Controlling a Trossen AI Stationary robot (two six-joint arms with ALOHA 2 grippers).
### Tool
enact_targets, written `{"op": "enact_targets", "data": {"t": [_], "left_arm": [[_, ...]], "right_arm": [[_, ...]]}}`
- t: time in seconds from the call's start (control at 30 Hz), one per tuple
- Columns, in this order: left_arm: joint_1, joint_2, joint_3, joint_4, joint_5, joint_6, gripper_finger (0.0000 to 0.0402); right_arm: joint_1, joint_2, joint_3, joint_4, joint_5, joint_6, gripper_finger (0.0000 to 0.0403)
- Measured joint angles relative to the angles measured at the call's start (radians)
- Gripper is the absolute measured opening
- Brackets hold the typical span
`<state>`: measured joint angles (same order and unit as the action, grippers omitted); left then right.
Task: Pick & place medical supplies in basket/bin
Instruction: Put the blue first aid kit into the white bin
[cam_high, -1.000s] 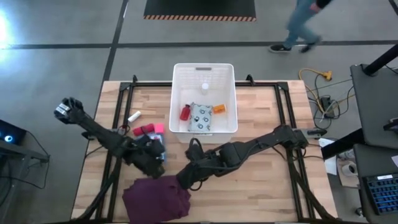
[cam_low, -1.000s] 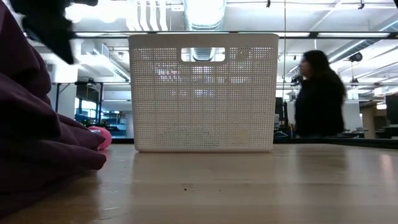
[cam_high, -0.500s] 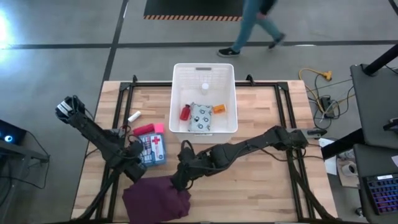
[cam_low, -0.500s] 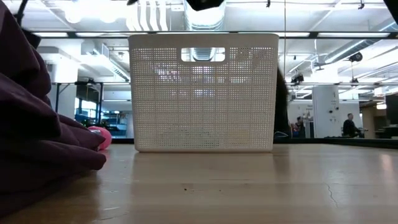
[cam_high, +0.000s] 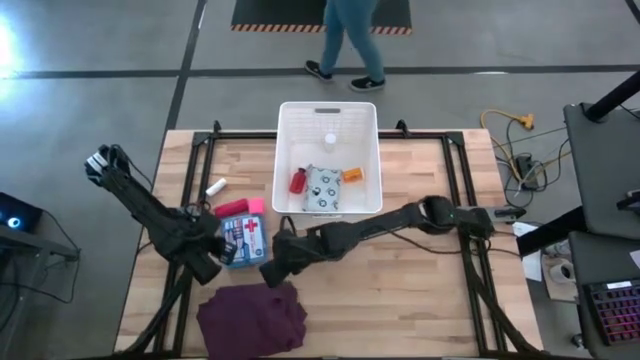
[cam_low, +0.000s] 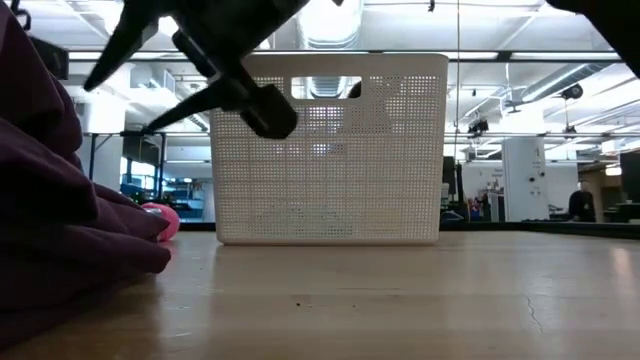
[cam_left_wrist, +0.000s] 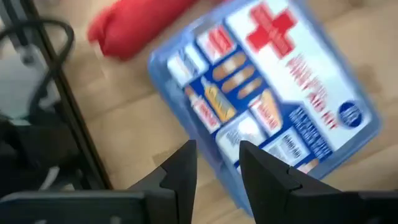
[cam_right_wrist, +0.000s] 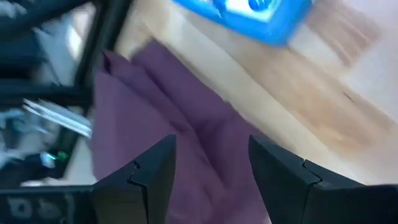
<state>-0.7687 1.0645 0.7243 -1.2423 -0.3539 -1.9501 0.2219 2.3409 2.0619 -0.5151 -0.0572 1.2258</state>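
Note:
The blue first-aid pouch with a red cross (cam_high: 243, 239) (cam_left_wrist: 273, 99) lies flat on the table. My left gripper (cam_high: 207, 265) (cam_left_wrist: 217, 165) is open by a narrow gap at the pouch's near-left edge and holds nothing. My right gripper (cam_high: 270, 273) (cam_right_wrist: 211, 162) hangs part open and empty over the far edge of the purple cloth (cam_high: 252, 315) (cam_right_wrist: 168, 143), just near of the pouch. The pink-red tube (cam_high: 232, 208), pink cube (cam_high: 256, 205) and a small white tube (cam_high: 214, 187) lie on the table. The white basket (cam_high: 372, 160) (cam_low: 328, 150) holds the red bottle (cam_high: 297, 181), patterned pouch (cam_high: 322, 188), orange box (cam_high: 352, 175) and white vial (cam_high: 329, 140).
The dark purple cloth is bunched at the table's near edge, left of centre, and fills the low view's left side (cam_low: 50, 220). Black frame rails (cam_high: 190, 200) run along the table's left and right sides. A person (cam_high: 350, 40) walks past beyond the far edge.
My left gripper has drawn back from above the first-aid pouch toward the table's left edge, leaving the pouch uncovered on the table. My right gripper has moved left and slightly toward the far edge, from the cloth toward the pouch. The person has walked leftward behind the table.

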Motion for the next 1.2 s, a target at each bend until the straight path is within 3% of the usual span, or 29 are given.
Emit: {"op": "enact_targets", "data": {"t": [0.33,0.5,0.6,0.67,0.83,0.97,1.07,1.2], "left_arm": [[-0.007,0.137,-0.024,0.050,0.052,0.042,0.0104],[-0.005,0.134,-0.055,0.285,0.006,-0.051,0.0104],[-0.003,0.081,-0.086,0.502,-0.111,-0.005,0.0104],[-0.003,0.038,-0.119,0.567,-0.122,0.025,0.0104],[-0.012,-0.067,-0.144,0.485,-0.087,-0.055,0.0104],[-0.011,-0.114,-0.050,0.212,-0.066,-0.126,0.0100],[-0.004,-0.103,0.004,0.075,0.022,-0.149,0.0085],[-0.006,-0.083,-0.033,0.141,0.192,-0.102,0.0062]], "right_arm": [[-0.034,-0.003,-0.023,-0.060,0.029,-0.057,0.0192],[-0.036,-0.003,-0.039,-0.070,-0.016,-0.086,0.0192],[-0.036,-0.009,-0.039,-0.092,-0.100,-0.146,0.0192],[-0.034,-0.019,-0.033,-0.135,-0.139,-0.190,0.0192],[-0.035,-0.066,-0.026,-0.309,-0.128,-0.321,0.0192],[-0.043,-0.079,-0.028,-0.400,-0.061,-0.399,0.0191],[-0.053,-0.076,-0.041,-0.348,-0.107,-0.437,0.0191],[-0.058,-0.064,-0.089,-0.199,-0.150,-0.415,0.0191]]}}
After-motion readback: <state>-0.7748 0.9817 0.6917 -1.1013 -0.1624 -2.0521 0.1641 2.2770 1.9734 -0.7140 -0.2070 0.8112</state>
